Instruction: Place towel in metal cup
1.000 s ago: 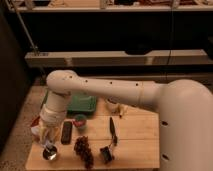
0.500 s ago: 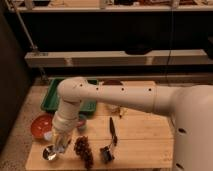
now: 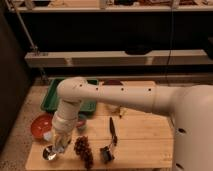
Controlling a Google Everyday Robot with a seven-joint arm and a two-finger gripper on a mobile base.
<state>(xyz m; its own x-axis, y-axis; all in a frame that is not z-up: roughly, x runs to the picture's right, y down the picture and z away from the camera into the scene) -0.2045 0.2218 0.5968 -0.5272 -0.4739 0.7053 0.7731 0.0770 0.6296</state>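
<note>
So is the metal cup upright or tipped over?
Upright: the metal cup shows its round mouth facing up, beside the gripper at the front of the table.

Down at the desk's (image 3: 145, 142) left front corner, the pincer (image 3: 59, 146) sits just beside the metal cup (image 3: 49, 153), its outline lost against the wrist. A pale patch (image 3: 52, 135) there is too blurred to name. The arm (image 3: 115, 95) covers the middle of the green tray (image 3: 52, 97) and the red bowl's (image 3: 39, 125) right edge. The robot's body (image 3: 192, 130) is cut off at right and bottom.
</note>
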